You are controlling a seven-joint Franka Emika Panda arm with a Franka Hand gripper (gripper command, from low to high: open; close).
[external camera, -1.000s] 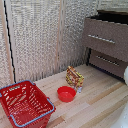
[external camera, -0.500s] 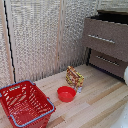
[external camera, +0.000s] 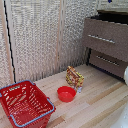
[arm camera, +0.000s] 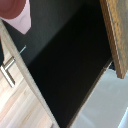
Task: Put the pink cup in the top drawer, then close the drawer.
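The pink recepticle [arm camera: 15,16] lies in the dark inside of the highest section [arm camera: 65,65], which stands pulled open. That drawer's front and silver bar handle [arm camera: 7,71] show beside it. In the exterior view the storage unit [external camera: 107,60] stands at the right, its top drawer [external camera: 102,35] jutting out. The pinch receptors themselves show in neither view. The cup lies in the drawer, and they are open.
A red wire basket [external camera: 25,102] stands at the exterior view's left on the wooden floor. A shallow red bowl [external camera: 66,93] and a yellow packet [external camera: 74,77] sit mid-floor. A white arm part [external camera: 125,75] shows at the right edge. A slatted wall [external camera: 40,35] stands behind.
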